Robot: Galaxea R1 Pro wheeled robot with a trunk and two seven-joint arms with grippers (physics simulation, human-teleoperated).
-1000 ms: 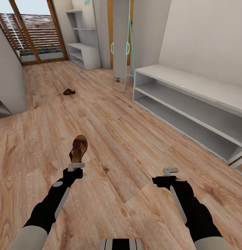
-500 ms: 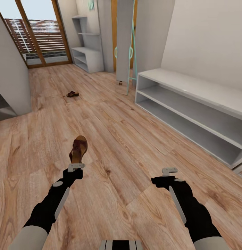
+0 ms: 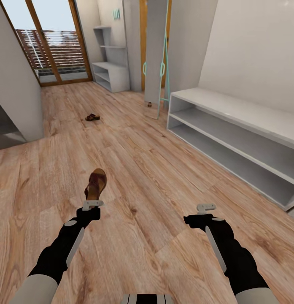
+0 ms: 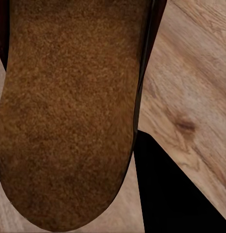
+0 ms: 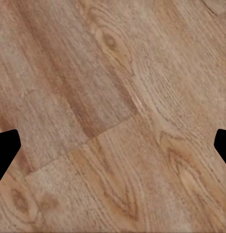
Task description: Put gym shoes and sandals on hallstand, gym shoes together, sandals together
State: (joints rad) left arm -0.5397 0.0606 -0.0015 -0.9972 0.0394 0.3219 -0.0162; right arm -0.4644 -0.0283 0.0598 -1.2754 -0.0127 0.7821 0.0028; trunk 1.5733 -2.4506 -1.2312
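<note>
Head view: left gripper [image 3: 93,204] gripped a brown sandal [image 3: 96,184], long axis pointing away; the hallstand [image 3: 108,74] stood far ahead, second sandal [image 3: 92,117] on the floor [image 3: 155,177] between. Right gripper [image 3: 206,207] empty.
Left wrist: tan insole [image 4: 69,111] close up.
Right wrist: fingers [image 5: 6,145] spread wide.

The corridor floor [image 3: 163,169] is matt, light brown wood-grain plank with dark knots. The held sandal [image 3: 96,184] looks like dark brown leather; its insole [image 4: 69,111] is rough, grainy tan. The low bench [image 3: 231,139] is smooth, matt white.
</note>
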